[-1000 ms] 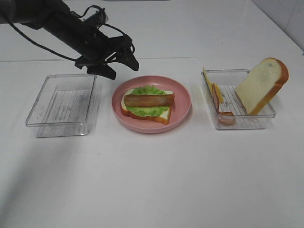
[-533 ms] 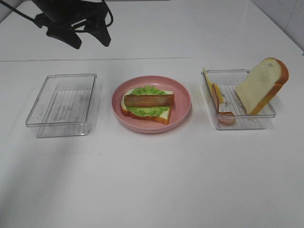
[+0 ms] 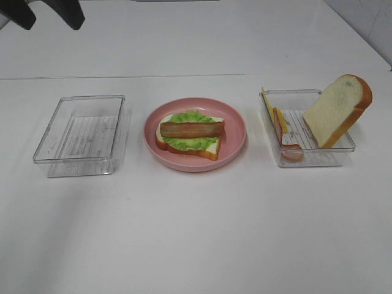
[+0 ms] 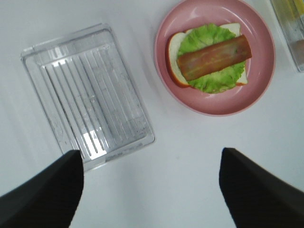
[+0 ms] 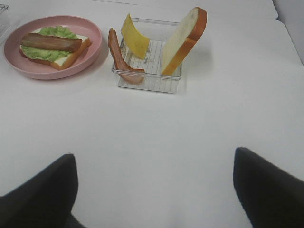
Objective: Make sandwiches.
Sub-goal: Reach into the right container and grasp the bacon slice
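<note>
sandwich (image 3: 190,136) on pink plate (image 3: 236,125) (bacon (image 3: 191,129) atop lettuce (image 3: 184,143)) | bread slice (image 3: 337,110) leaning in tray (image 3: 312,158), plate's 3 o'clock | left gripper (image 3: 48,15) jaws wide, empty, plate's 10 o'clock | right gripper (image 5: 154,190) jaws wide, empty

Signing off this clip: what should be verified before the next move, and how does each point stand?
1. Left pincer open, empty: ok.
2. Right pincer open, empty: ok.
3. Bacon lies flat on lettuce, on bread, on the plate: ok.
4. Cheese stands in the right tray, beside spare bacon: ok.
5. Top slice leans on that tray's rim, exposed for a grasp: ok.
6. All layers placed: not ok; cheese and top slice are in the tray.
</note>
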Robot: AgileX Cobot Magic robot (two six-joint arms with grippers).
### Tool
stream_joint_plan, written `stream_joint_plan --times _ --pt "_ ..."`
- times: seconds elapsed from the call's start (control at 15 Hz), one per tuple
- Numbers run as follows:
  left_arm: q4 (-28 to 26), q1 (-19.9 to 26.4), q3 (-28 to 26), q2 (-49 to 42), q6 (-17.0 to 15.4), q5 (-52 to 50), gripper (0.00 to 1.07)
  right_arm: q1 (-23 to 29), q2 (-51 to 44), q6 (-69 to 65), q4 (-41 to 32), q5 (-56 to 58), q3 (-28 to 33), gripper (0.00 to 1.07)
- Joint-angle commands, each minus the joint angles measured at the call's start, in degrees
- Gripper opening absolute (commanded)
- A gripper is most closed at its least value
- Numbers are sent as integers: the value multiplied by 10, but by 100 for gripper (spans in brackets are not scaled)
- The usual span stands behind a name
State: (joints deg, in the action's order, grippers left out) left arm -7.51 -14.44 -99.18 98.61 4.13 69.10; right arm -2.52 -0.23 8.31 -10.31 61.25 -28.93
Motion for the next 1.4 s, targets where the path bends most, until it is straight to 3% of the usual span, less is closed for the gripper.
stream_joint_plan --times 0.07,0.27,0.6,0.8,0.93,1.07,1.4 --pt "7 1 75 -68 -10 28 74 -2 -11 6 0 -3 1 79" --pt "45 1 199 -189 -9 22 74 -2 -11 6 0 -3 1 79" --pt "61 1 343 -372 -12 -1 74 -2 -11 6 0 -3 1 79" --pt "63 1 448 -528 -26 -10 74 -2 -11 6 0 -3 1 79" --pt "64 1 499 -603 -21 -15 74 -2 -11 6 -1 -3 1 79" --pt "66 1 580 -744 -8 -21 74 -2 -11 6 -1 -3 1 79" --pt "66 1 646 -957 -5 -23 74 -2 -11 6 3 -4 1 79"
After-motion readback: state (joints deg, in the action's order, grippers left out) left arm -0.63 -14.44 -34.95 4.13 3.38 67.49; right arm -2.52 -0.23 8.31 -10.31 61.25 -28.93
